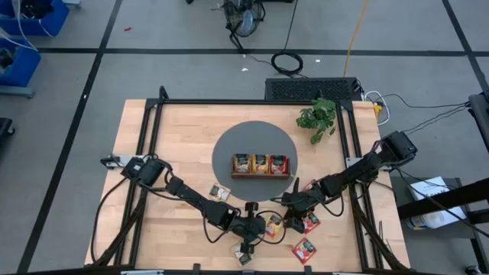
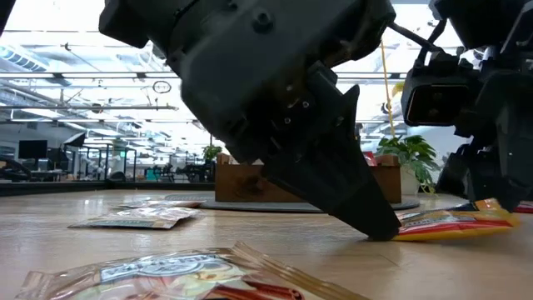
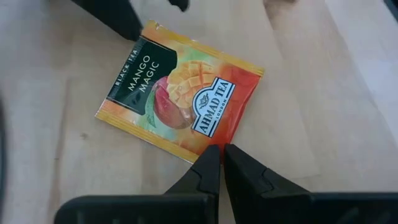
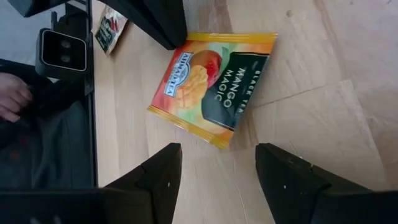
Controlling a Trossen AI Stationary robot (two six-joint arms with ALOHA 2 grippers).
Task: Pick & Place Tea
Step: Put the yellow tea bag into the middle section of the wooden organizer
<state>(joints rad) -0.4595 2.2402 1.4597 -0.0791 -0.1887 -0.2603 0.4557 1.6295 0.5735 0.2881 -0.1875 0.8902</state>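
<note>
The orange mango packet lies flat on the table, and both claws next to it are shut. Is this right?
Not quite. The packet does lie flat, and the left claw is shut, but the right claw is open, as the right wrist view shows.

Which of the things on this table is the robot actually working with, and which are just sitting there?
Part of the job:
- orange mango tea packet, flat on the table between both end effectors
- other loose tea packets
- wooden tray, tea already in its compartments
- left end effector, shut
- right end effector, open

Just lying about:
- green plant
- grey round mat
</note>
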